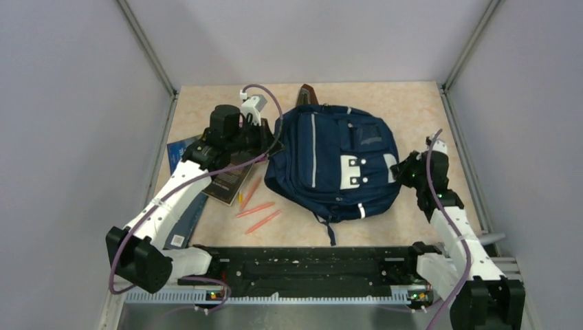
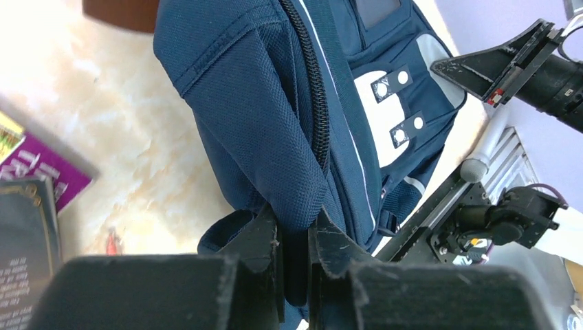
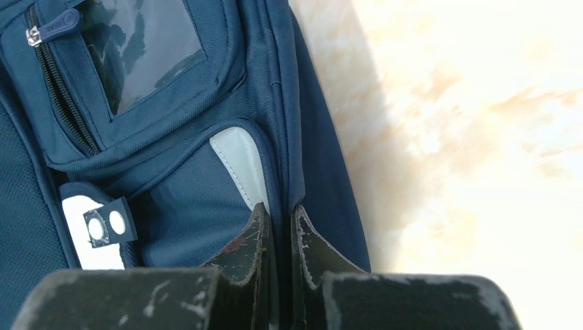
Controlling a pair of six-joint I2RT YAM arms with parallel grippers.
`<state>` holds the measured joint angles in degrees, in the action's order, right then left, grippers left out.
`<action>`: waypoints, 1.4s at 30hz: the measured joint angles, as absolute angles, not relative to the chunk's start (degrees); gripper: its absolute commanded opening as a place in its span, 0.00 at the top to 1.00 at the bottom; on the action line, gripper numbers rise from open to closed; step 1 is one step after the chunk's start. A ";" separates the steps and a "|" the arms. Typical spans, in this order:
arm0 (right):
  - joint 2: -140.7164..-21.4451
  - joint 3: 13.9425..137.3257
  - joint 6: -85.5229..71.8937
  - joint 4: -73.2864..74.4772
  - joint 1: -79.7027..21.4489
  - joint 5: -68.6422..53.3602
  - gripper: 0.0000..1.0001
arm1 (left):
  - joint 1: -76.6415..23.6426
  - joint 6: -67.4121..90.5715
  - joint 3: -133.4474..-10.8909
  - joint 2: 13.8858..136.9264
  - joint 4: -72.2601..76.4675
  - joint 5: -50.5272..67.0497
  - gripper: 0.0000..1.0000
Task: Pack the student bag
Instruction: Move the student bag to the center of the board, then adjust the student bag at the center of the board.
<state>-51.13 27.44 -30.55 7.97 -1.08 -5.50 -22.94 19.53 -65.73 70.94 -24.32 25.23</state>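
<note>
Wrist view only: bag (image 2: 261, 124) in left gripper (image 2: 295, 225)

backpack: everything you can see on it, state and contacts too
The backpack is navy woven fabric with thin light stripes, pale grey patches with snap studs, a clear window pocket and dark zips that look closed. It is held front up above the table, a strap trailing toward the arm bases. The left fingers pinch a fold at one side; the right fingers are shut on the seam at the opposite edge.
</note>
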 measured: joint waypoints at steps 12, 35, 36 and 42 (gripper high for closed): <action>-44.80 46.37 -17.74 25.61 -0.97 20.43 1.00 | -37.19 25.30 -74.13 85.06 -9.19 20.58 1.00; -49.69 34.09 -20.18 19.27 -1.30 15.75 1.00 | -39.29 26.61 -52.56 86.28 -5.67 3.60 0.85; -49.93 33.61 -20.62 18.39 -1.41 15.29 1.00 | -39.31 26.02 -52.53 85.80 -6.07 2.35 0.79; -52.36 31.46 -22.44 13.28 -2.68 13.30 0.65 | -39.48 21.65 -52.62 82.94 -8.99 -5.93 0.29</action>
<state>-52.36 31.46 -22.44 13.28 -2.68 13.30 -39.48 21.65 -52.62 82.94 -8.99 -5.93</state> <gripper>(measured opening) 0.058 0.592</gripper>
